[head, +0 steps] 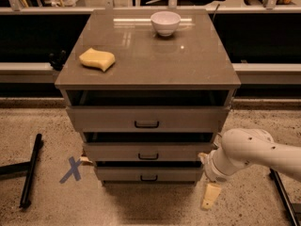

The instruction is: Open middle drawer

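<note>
Camera view: I see three drawers, each with one black handle. The middle drawer is second from the top. My pincer hangs low, right of the drawers, near the floor. It is wide open. The counter holds one white bowl and one yellow sponge.

You see no words, only a blue X down left of the cabinet; the gripper hangs low to its right.
</note>
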